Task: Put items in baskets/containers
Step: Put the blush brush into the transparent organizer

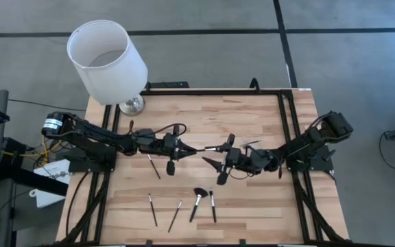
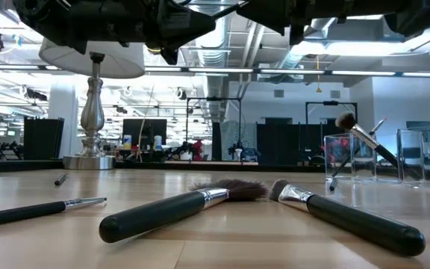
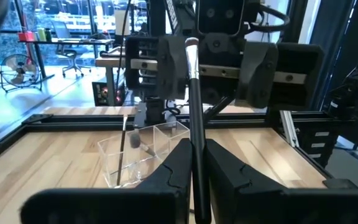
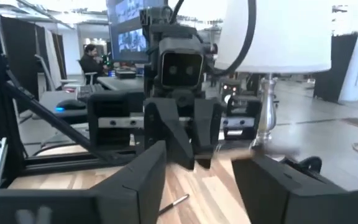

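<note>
My left gripper (image 1: 187, 149) (image 3: 194, 168) hangs above the table's middle, shut on a slim black brush (image 3: 194, 112) whose silver ferrule (image 3: 191, 46) points at the right arm. Facing it from the right, my right gripper (image 1: 214, 159) (image 4: 197, 180) is open with nothing between its fingers. The clear container (image 3: 138, 155) (image 2: 349, 157) stands on the table below and beyond them; two brushes lean inside it. Several more brushes lie flat near the table's front edge, among them a fluffy-headed one (image 1: 197, 202) and a thin one (image 1: 153, 209). My left gripper pinches the brush's black handle (image 3: 197, 163) between its two fingers. The fingers come level from the table's left and lie along the brush, which sticks out past their tips toward the right. The brush is lifted clear of the table, roughly level.
A white lampshade (image 1: 107, 62) on a silver lamp base (image 1: 130, 104) stands at the table's far left corner. Another brush (image 1: 154, 166) lies under the left arm. A black frame (image 1: 283, 123) runs along the table's edges.
</note>
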